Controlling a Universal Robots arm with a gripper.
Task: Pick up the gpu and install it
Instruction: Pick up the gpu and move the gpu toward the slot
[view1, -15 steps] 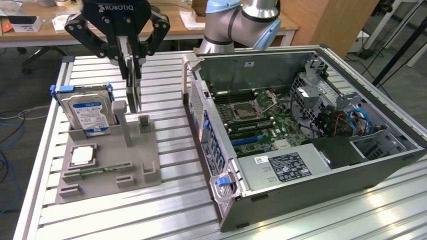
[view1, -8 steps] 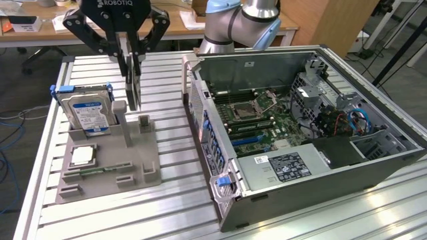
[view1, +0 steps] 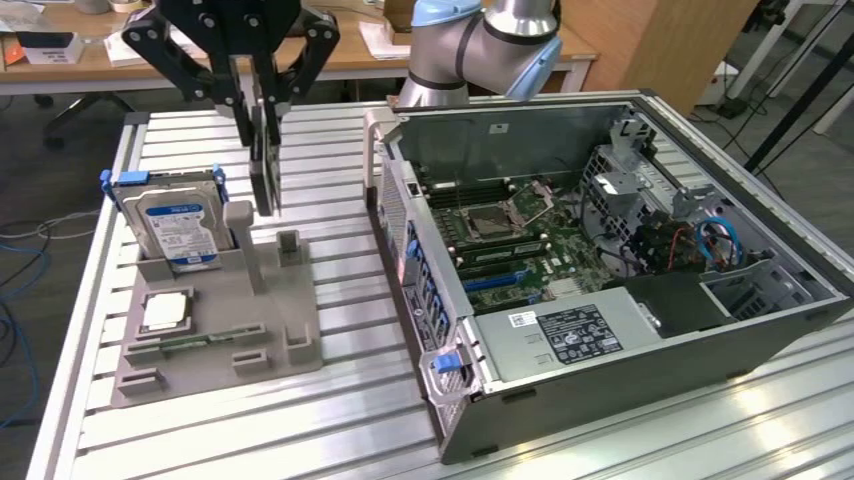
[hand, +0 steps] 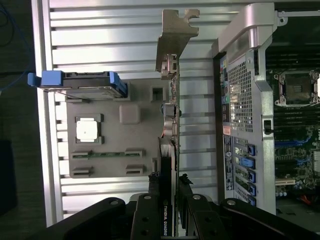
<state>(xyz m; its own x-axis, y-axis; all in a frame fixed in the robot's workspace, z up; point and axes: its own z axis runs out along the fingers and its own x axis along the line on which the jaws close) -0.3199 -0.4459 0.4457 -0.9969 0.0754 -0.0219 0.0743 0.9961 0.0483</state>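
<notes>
Where the gpu is held: the gpu (view1: 267, 188) is clamped in the gripper (view1: 262, 130), upright and edge-on, over the far part of the grey fixture (view1: 214, 335), at the exterior view's left of the computer case (view1: 747, 335).
Jaws: clenched on the card's two flat faces; nothing else is gripped.
Reason for the hold: a thin card is judged best taken by its faces, so that its edges are left free for seating.
Clearance: whether the card's lowest edge is fully clear of the fixture cannot be told.
Reason for the fixture: the parts are kept in separate holders, apart from one another, apparently so that each can be reached from above.
Other parts: the hard drive (view1: 180, 225) is stood upright at the far left of the fixture, the processor (view1: 163, 312) is laid flat nearer, and the memory stick (view1: 200, 345) is laid nearest.
Reason for the case's pose: it is laid on its side with the open face up, so the motherboard (view1: 514, 235) can be approached from above.
Shown by the exterior view alone: the card's height over the table (view1: 334, 430), the arm (view1: 481, 45) beyond the case, and the case's whole interior.
Shown by the wrist view alone: the silver bracket (hand: 176, 35) at the end of the card away from the fingers (hand: 186, 195), lettering on the card between them, and bare slats lying between the card's edge and the case's perforated rear wall (hand: 240, 95).
</notes>
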